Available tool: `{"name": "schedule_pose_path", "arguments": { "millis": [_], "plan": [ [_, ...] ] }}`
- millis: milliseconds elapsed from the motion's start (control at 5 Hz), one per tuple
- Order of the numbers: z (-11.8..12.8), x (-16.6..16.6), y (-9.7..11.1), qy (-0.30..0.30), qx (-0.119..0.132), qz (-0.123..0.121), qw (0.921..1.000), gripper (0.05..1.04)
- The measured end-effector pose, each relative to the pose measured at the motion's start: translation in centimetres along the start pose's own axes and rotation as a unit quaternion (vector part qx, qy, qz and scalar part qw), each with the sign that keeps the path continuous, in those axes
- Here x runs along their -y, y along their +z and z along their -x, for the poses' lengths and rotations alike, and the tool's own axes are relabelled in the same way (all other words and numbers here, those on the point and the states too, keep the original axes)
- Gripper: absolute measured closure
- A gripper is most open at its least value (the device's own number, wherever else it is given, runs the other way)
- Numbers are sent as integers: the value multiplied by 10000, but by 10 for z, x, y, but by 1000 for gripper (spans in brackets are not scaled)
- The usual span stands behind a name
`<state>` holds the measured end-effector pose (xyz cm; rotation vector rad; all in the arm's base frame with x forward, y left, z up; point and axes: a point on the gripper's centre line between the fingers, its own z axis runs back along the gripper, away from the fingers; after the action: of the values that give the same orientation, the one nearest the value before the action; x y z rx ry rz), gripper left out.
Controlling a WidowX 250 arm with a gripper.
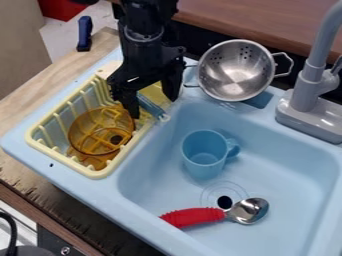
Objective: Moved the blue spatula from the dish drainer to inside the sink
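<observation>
The black gripper (153,107) hangs over the far right part of the yellow dish drainer (98,173), close to the left wall of the sink (280,130). Its two fingers stand wide apart, so the claw is open. The blue spatula (153,107) is in the space between these fingers, at the right edge of the drainer. It lies in a slant, with one end pointing to the sink, and it is not inside the basin. If a finger touches it, I cannot tell.

In the near part of the drainer there is an orange see-through container (100,131). In the sink, a blue mug (205,156) stands upright, with its handle to the right. On the near side of the mug is the round drain hole (224,202). Just beside this hole lies the metal bowl of a spoon (248,210), and its thick red handle (194,217) points to the left. A metal colander (237,72) is at the far side of the sink, its open side turned partly to the camera. The grey faucet (308,90) rises at the far right.
</observation>
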<state>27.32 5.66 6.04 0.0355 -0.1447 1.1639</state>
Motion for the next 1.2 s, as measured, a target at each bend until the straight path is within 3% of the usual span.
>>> {"name": "schedule_pose_path", "arguments": {
  "millis": [400,600,1000,1200],
  "plan": [
    [3,5,-4,-38,36,135,9999,666],
    [2,4,-4,-29,66,179,9998,839],
    [7,-14,0,80,97,129,9998,860],
    [16,-35,12,161,-33,177,9997,860]
  ]
}}
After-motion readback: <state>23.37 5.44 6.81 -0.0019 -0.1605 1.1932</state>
